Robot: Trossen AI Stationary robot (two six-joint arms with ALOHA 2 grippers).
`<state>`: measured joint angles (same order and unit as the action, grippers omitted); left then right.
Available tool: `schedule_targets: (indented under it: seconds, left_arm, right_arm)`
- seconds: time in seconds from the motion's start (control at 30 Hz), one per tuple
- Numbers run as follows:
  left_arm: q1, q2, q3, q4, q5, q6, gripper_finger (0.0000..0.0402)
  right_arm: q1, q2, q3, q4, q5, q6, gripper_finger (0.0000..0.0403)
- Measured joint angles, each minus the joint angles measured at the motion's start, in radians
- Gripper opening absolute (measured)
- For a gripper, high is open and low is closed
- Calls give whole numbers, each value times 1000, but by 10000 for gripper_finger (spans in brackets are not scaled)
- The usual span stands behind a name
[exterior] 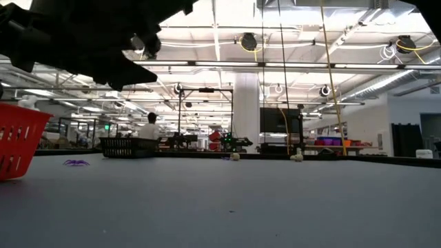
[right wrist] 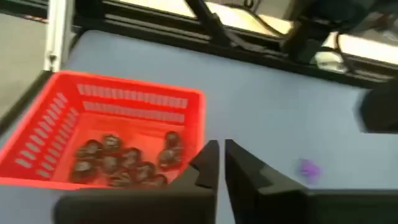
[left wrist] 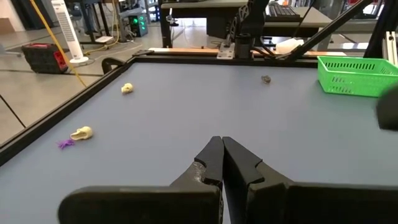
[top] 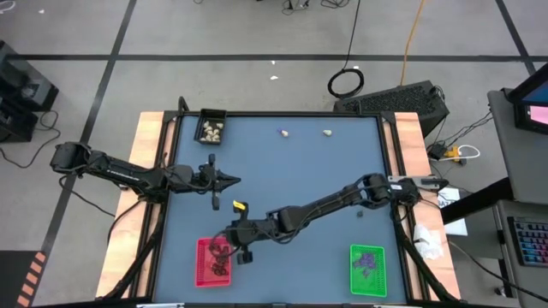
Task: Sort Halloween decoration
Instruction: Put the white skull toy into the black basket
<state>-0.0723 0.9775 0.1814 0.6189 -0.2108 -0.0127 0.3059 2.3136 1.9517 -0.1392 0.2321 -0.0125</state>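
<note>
Left gripper (top: 231,180) hovers shut and empty over the table's (top: 291,214) left side. Right gripper (right wrist: 221,155), fingers nearly together and empty, hangs by the red tray (right wrist: 56,124) of black lumps (right wrist: 124,163); cream lumps (left wrist: 81,132), two purple bits and a dark lump lie loose.

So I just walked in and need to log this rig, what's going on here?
Two robot arms are sorting small Halloween trinkets into trays by kind. The right pincer hangs by the red tray, which holds black lumps; its fingers are nearly together with nothing visible between them. The left pincer waits shut and empty at the table's left side. The black tray holds cream lumps, the green tray purple bits. Two cream lumps, two purple bits and a dark lump remain loose on the table.
</note>
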Motion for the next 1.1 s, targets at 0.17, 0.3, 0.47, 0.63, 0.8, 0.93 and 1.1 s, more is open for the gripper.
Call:
schedule_targets:
  seconds: [0.17,0.3,0.47,0.63,0.8,0.93,1.1]
  left_arm:
    - [0,0,0,0,-1,-5,2]
    - [0,0,0,0,-1,-6,2]
    - [0,0,1,-3,-1,-33,2]
    - [1,3,33,-74,-14,-54,2]
    - [7,12,106,-189,-37,-44,1]
    - [70,43,176,-287,-29,-31,1]
    - [190,116,282,-428,72,-30,1]
  right_arm:
    - [-20,0,-72,29,2,2,8]
    - [-34,1,-184,150,0,20,1]
    - [-45,-26,-319,262,-1,73,1]
    - [-45,-121,-494,363,3,104,1]
    - [-49,-264,-733,499,24,118,0]
    - [-61,-387,-921,584,77,138,0]
    - [-54,-552,-1101,622,162,143,0]
